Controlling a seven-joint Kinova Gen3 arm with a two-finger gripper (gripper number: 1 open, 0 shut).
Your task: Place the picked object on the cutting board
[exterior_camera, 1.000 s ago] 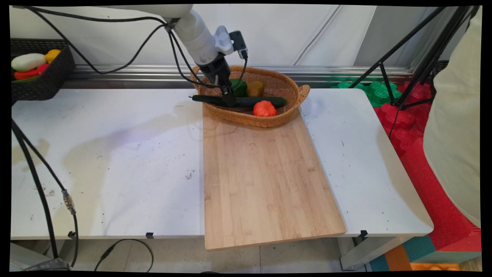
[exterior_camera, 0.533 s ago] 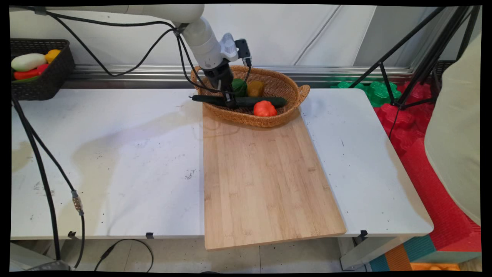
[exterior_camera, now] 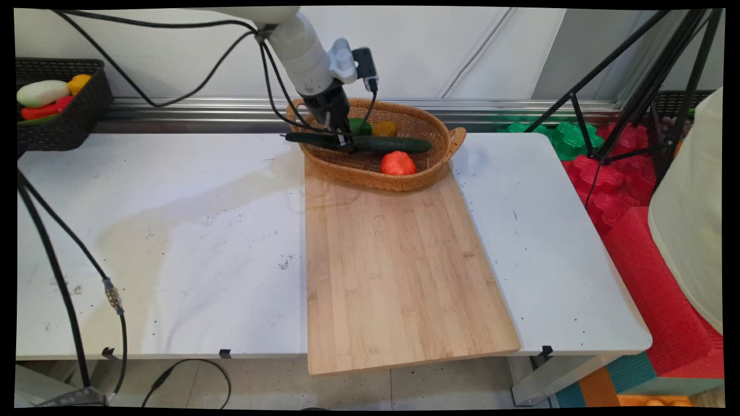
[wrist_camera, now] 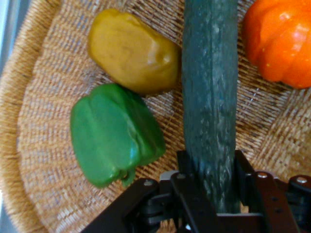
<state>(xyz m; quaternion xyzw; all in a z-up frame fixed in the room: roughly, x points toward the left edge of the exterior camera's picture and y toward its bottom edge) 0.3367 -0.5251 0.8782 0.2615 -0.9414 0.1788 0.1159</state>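
From above the worktop (exterior_camera: 173, 231), your gripper (exterior_camera: 342, 140) held the cucumber (exterior_camera: 381, 144) level over the wicker basket (exterior_camera: 404, 179), at the cutting board's (exterior_camera: 399, 271) 12 o'clock. Hand view: jaws clamped the cucumber (wrist_camera: 210, 97); green pepper (wrist_camera: 114, 133) at 9 o'clock, orange pumpkin (wrist_camera: 279, 41) at 1.
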